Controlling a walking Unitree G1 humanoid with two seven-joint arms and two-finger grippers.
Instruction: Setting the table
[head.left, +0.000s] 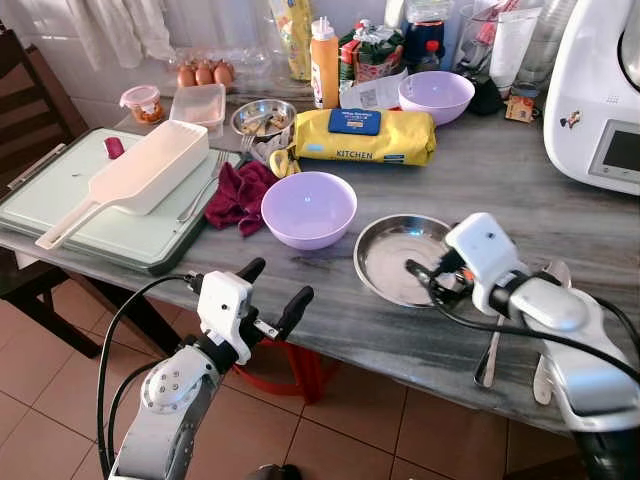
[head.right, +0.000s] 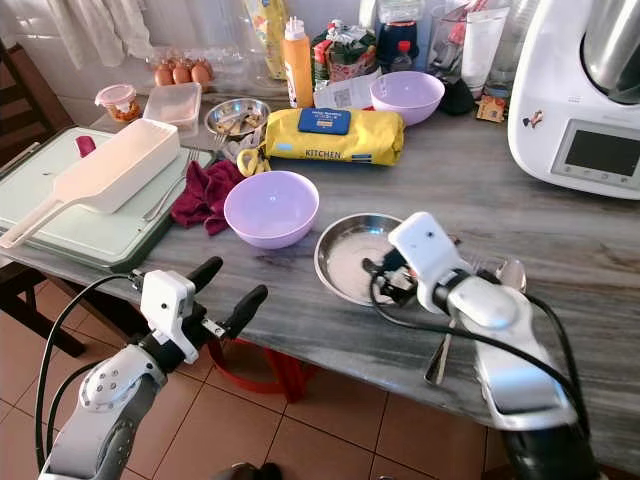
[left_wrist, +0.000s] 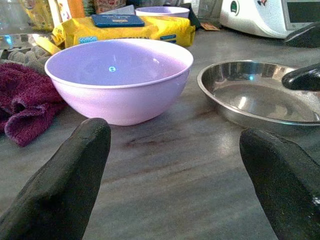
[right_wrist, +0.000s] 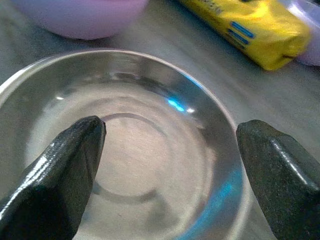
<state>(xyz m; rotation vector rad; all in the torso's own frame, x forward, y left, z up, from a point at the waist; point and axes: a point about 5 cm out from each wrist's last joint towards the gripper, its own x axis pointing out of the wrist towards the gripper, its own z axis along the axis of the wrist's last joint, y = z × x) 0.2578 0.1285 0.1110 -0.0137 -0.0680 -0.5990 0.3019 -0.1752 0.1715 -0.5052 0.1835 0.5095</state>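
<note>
Right hand (right_wrist: 165, 165) spread over steel dish (head.left: 385, 262) rim; left hand (head.left: 272, 290) spread, seemingly off table edge (head.left: 330, 345).

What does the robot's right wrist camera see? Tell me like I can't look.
The right hand hangs open just above a shiny steel plate, one black finger on each side. Behind the plate sit a purple bowl and a yellow package on the grey table.

Bowl and dish side by side on the worktop (head.left: 560, 215).
The bowl (head.left: 308, 208) sits left of the dish (head.left: 400, 258); a cloth (head.left: 238, 195) lies left of the bowl, the kitchen-roll pack (head.left: 362, 136) behind it.
</note>
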